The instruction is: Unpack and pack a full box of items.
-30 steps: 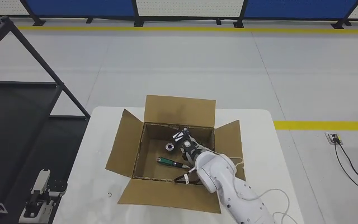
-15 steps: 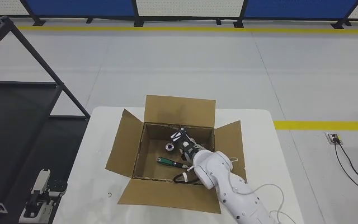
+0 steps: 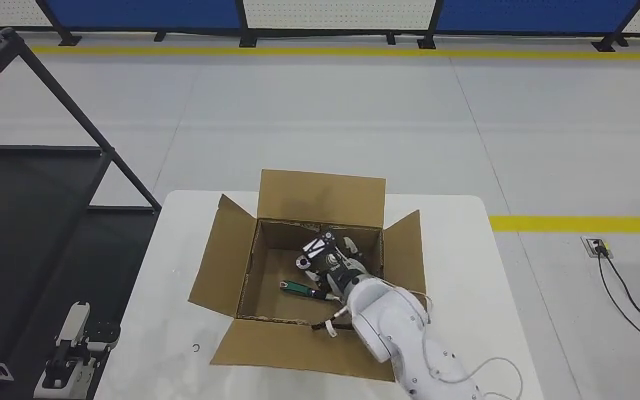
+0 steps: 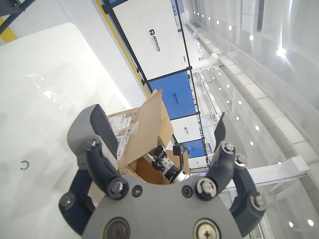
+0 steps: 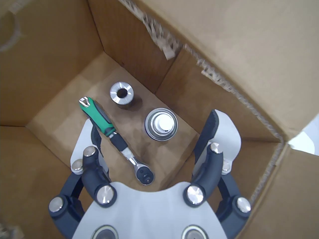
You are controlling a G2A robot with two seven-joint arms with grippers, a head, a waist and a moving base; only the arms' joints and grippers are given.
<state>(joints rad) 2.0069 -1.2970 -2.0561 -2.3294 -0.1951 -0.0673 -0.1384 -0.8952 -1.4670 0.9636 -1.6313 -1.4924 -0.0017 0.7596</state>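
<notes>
An open cardboard box [image 3: 322,200] stands on the white table [image 3: 165,300]. My right gripper [image 3: 325,255] hangs inside it, open, with nothing between its fingers. Below the right gripper [image 5: 152,121] on the box floor lie a green-handled ratchet wrench [image 5: 99,118], a steel socket [image 5: 122,95] and an upright spray can [image 5: 161,124]. The can stands between the open fingers but lower down, the wrench beside one finger. The wrench [image 3: 300,290] and socket [image 3: 301,263] lie left of the arm. My left gripper [image 4: 159,115] is open and empty, off to the side of the box [image 4: 149,125].
A small C-shaped clip [image 3: 195,348] lies on the table in front of the box's left flap. A black rack [image 3: 50,220] stands left of the table. The box's right flap [image 3: 405,255] stands nearly upright against the arm. The table's left side is bare.
My right gripper has shifted a little left and up. The box's right flap has swung from spread out to more upright.
</notes>
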